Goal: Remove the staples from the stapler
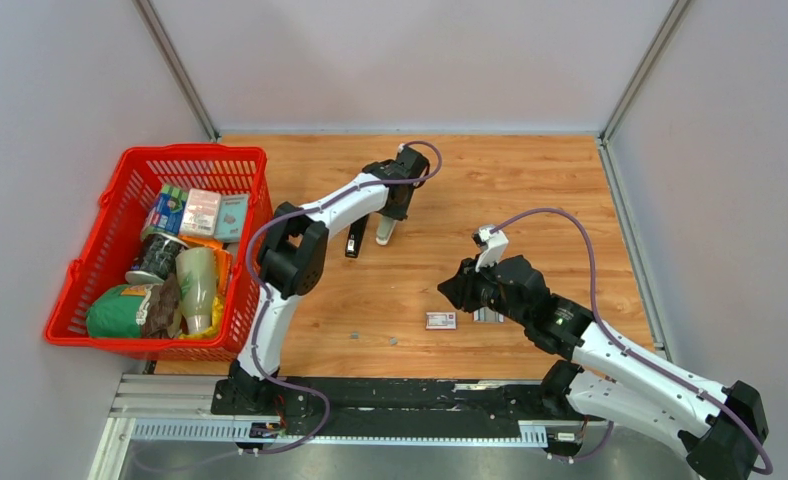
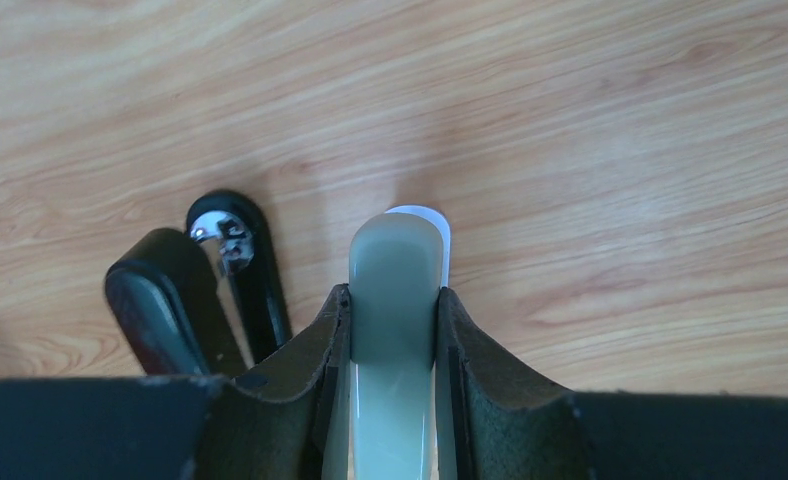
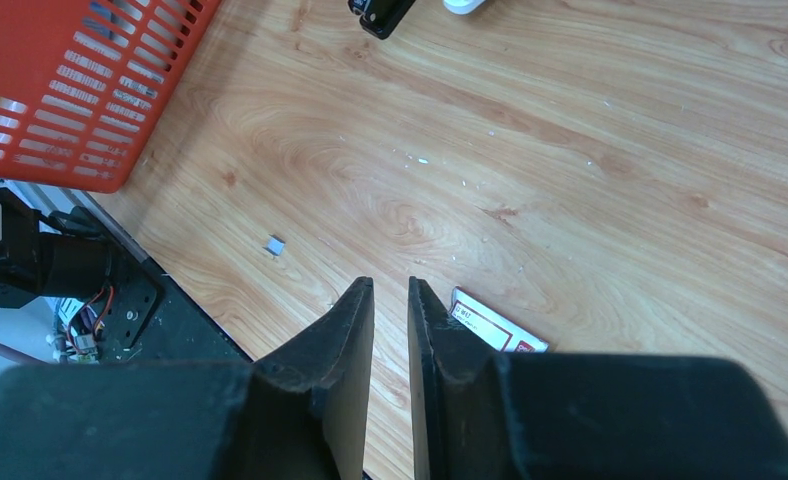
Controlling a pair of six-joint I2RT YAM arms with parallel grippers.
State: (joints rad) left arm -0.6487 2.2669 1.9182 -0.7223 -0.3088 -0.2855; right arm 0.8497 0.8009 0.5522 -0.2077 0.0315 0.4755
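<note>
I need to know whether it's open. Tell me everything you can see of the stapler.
The stapler is black, plastic-looking, lying on the wooden table with its two arms splayed apart; one arm's tip shows silvery metal. The left gripper, shut on a pale object, stands just beside it, not touching.

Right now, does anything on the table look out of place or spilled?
Two things. The black stapler lies hinged open, halves splayed, beside the pale object held in the left fingers. Small loose bits litter the table: a grey scrap and pale flecks, too small to identify.
</note>
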